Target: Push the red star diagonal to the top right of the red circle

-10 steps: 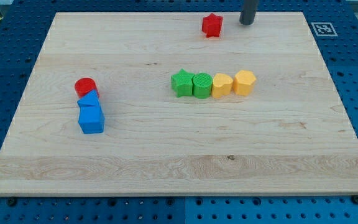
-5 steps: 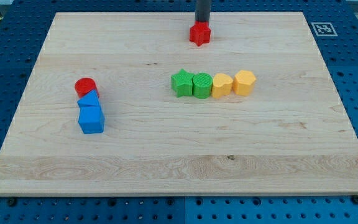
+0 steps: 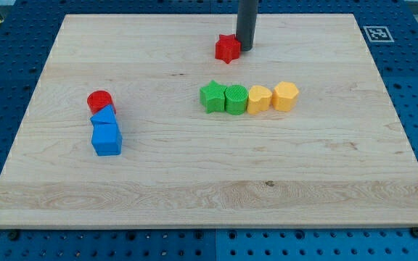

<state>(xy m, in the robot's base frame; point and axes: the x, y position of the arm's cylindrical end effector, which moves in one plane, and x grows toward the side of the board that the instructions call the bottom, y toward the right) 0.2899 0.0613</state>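
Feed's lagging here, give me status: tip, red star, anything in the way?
My tip against red star's right side. Red circle far down-left, touching blue blocks. Path between clear.

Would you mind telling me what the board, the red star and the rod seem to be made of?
The pale board looks like unfinished wood: grain lines and plank seams show. The red star block appears matte plastic, possibly printed, judging by its uniform colour. The dark rod seems smooth metal or plastic; my tip sits against the star's right side.
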